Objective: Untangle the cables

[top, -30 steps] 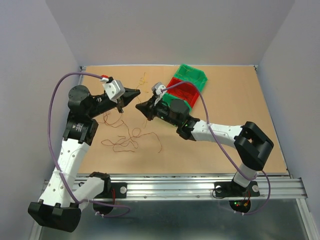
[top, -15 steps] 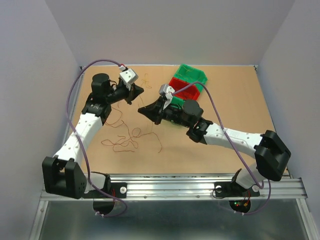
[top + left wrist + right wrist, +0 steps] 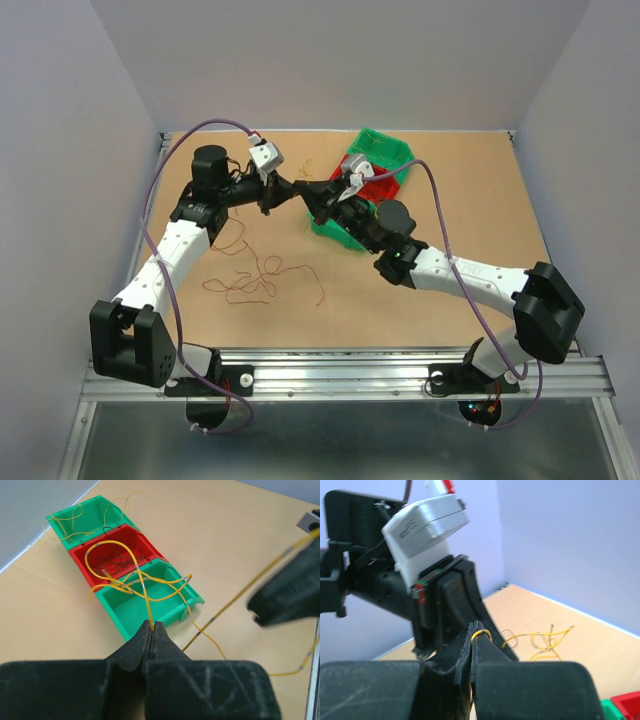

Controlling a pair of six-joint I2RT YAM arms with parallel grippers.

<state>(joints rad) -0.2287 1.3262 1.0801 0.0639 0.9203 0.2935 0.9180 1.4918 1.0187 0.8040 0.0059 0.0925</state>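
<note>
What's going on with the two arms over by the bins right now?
The arms meet tip to tip at the far side of the table. The left tool is shut on a yellow cable that loops over the red bin and the nearest green bin. The right tool is shut too, with a yellow strand looped at its tip. I can't tell if it's the same cable. A brown tangle lies loose nearer the bases.

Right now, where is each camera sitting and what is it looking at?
Top: above and behind, looking down on the table; both arms show.
Left wrist: looking past its shut fingers at the bins.
Right wrist: looking past its shut fingers at the left arm.
Shared: both wrist views show pinched yellow cables.
</note>
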